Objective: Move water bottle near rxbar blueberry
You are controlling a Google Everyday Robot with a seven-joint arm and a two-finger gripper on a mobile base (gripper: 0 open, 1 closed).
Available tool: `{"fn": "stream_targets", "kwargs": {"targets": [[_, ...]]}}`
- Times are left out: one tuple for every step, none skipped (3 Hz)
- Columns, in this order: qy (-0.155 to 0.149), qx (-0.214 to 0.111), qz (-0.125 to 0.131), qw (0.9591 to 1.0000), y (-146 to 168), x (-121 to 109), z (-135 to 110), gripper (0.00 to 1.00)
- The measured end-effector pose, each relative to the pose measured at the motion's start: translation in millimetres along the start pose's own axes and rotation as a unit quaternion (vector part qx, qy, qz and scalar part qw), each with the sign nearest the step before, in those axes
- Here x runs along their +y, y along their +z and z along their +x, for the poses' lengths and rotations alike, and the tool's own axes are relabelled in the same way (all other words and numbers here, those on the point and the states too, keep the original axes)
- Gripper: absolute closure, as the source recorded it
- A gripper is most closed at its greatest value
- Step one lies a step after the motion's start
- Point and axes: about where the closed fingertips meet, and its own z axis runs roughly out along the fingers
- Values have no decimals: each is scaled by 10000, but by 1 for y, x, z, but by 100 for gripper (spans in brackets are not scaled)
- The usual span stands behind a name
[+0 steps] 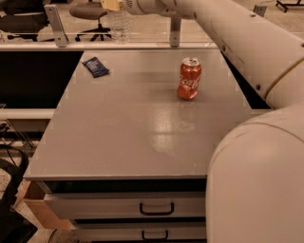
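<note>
The gripper (pixel 112 4) held the upright water bottle (pixel 118 26) in the air by the counter's (pixel 142 133) far edge; the rxbar blueberry (pixel 96 66) lay nearer, slightly left.

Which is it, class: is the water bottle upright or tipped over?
Upright: the water bottle hangs vertical in the air by the far edge of the table, with the gripper at the picture's top edge, holding it.

The gripper (pixel 113 4), at the far side, is cut off by the top edge. Beneath it the water bottle (pixel 118 27) looks faint, its cap hidden.
</note>
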Motion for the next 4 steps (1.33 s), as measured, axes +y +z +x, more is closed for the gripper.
{"fn": "stream_targets", "kwargs": {"targets": [[119, 87, 241, 9996, 16, -7, 29, 100], [177, 112, 491, 9986, 22, -15, 56, 100], [165, -42, 685, 9975, 24, -26, 71, 100], [68, -390, 750, 9964, 42, -30, 81, 100]]}}
